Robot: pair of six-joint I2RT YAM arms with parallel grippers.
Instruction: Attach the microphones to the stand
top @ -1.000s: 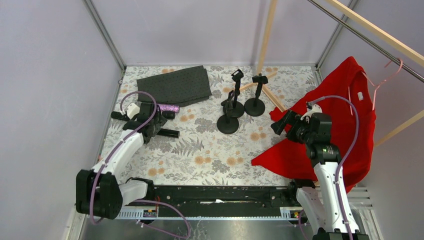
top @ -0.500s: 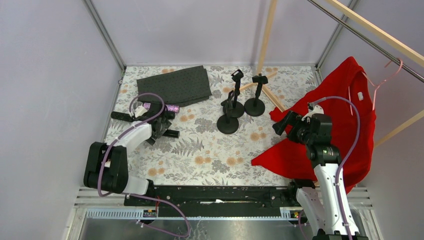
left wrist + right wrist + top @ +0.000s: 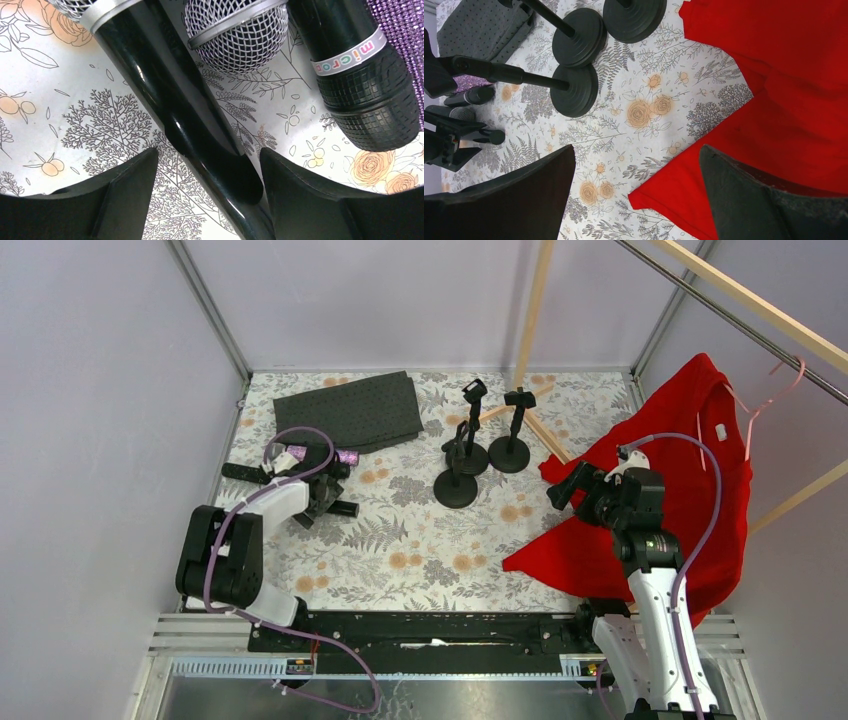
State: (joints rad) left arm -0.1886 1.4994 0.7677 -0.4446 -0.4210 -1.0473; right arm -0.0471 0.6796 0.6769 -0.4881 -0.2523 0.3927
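Folding back at the elbow and sinking lower than a second ago, bringing the left gripper (image 3: 207, 170) down onto the microphones lying well left of the front stand (image 3: 456, 485). Narrowing from its earlier spread, yet still parted: straddling one black microphone (image 3: 165, 95) lying flat, with the floral table (image 3: 420, 550) showing between the left finger and the glossy body. Possibly brushing the right finger at the tail end, though hard telling from so close.

Crowding in just beside that one: the mesh head of a second microphone (image 3: 235, 35), the ridged tail of a third microphone (image 3: 370, 95), and, at the frame edge, the purple glitter microphone (image 3: 405, 30), all resting on the table left of the front stand.

Keeping as before on the other side: holding the right gripper (image 3: 636, 150) in the air right of the front stand, jaws spread wide and gripping nothing, hovering near the edge of the red garment (image 3: 680, 500).

Standing just behind the front stand: a second stand (image 3: 472, 455) and a third stand (image 3: 512, 450). Lying behind and left of the front stand: a grey cloth (image 3: 350, 410).
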